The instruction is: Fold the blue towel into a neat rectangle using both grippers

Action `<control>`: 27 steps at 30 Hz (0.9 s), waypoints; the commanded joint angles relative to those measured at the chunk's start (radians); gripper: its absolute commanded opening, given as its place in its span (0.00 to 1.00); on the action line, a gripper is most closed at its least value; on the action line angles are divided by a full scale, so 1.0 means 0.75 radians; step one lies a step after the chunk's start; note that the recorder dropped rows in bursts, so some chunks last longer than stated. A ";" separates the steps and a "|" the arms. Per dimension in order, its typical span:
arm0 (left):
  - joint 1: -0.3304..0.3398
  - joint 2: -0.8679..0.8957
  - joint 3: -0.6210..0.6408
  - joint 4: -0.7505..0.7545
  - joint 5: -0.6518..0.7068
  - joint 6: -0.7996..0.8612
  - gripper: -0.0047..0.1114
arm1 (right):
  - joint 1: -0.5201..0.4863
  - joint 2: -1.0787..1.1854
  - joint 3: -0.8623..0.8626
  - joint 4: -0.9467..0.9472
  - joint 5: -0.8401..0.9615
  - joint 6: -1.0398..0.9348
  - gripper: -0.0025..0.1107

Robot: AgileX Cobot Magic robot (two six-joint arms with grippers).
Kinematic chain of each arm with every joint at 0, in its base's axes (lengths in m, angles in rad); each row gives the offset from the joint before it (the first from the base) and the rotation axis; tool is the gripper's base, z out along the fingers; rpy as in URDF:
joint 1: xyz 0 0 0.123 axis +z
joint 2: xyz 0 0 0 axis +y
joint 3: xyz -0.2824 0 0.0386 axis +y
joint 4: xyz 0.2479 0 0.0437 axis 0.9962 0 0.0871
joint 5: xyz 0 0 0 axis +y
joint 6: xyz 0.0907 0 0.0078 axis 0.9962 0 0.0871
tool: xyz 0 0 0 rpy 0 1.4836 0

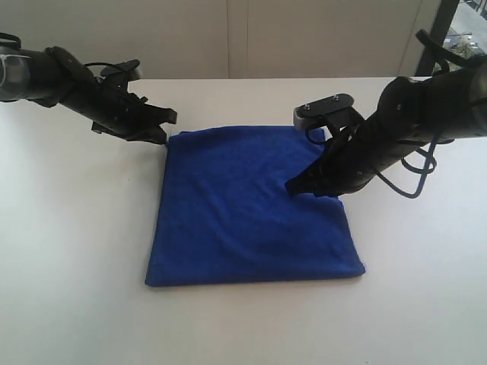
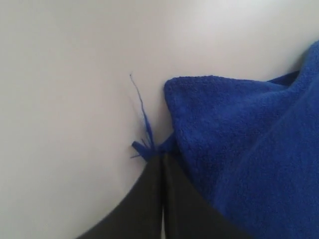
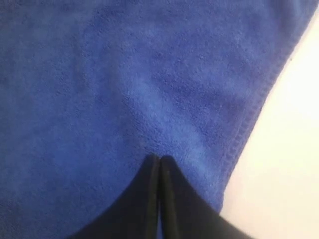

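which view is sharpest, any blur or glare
exterior view: evenly lit, soft shadows, white tabletop nearly washed out; left wrist view: deep blue microfibre towel pile fairly sharp, black left claw blurred; right wrist view: towel soft, black right claw out of focus

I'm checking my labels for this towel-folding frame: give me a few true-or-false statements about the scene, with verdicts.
1. The blue towel lies spread on the white table. True.
2. The left gripper sits at a corner of the towel. True.
3. The right gripper has its jaws wide open. False: they are shut.
4. The right gripper hangs over bare table, clear of the towel. False: its tip is over the towel, near one edge.
5. A loose blue thread trails beside the left gripper's tip. True.
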 commanded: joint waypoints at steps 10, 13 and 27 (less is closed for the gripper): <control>-0.029 0.017 -0.047 -0.071 -0.008 0.026 0.04 | -0.004 0.000 -0.005 0.004 -0.016 0.000 0.02; -0.038 0.017 -0.080 -0.126 0.008 0.067 0.04 | -0.004 0.000 -0.005 0.004 -0.016 0.000 0.02; -0.102 0.022 -0.132 -0.169 -0.060 0.320 0.04 | -0.004 0.000 -0.005 0.004 -0.016 0.000 0.02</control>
